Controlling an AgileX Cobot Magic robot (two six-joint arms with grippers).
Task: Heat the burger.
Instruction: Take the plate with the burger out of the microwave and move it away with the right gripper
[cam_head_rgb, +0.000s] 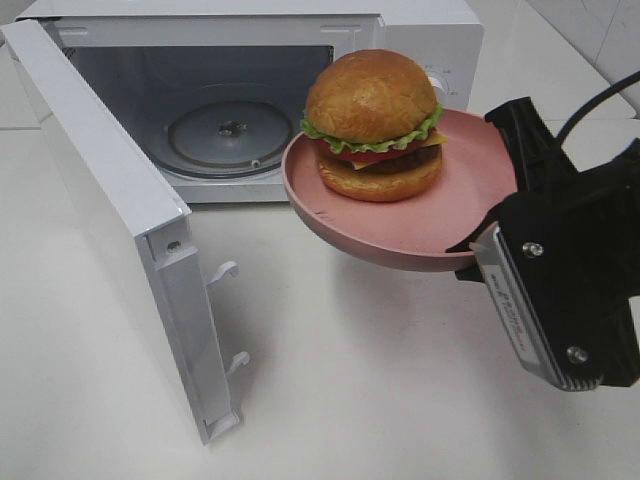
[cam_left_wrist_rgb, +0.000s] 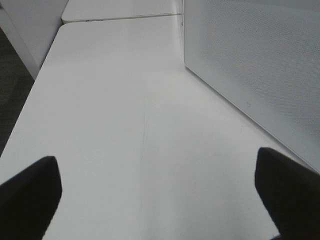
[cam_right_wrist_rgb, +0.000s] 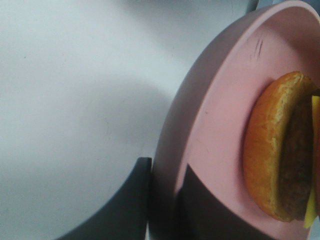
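The burger, with a golden bun, lettuce, tomato and cheese, sits upright on a pink plate. The plate hangs in the air in front of the open microwave, slightly right of its cavity. My right gripper is shut on the plate's right rim. The right wrist view shows the plate edge clamped between both fingers of this gripper, with the burger just beyond. My left gripper is open and empty over bare table, beside the microwave door; it is outside the high view.
The microwave door is swung wide open toward the front left, latch hooks facing right. A glass turntable lies in the empty cavity. The white table spreads in front.
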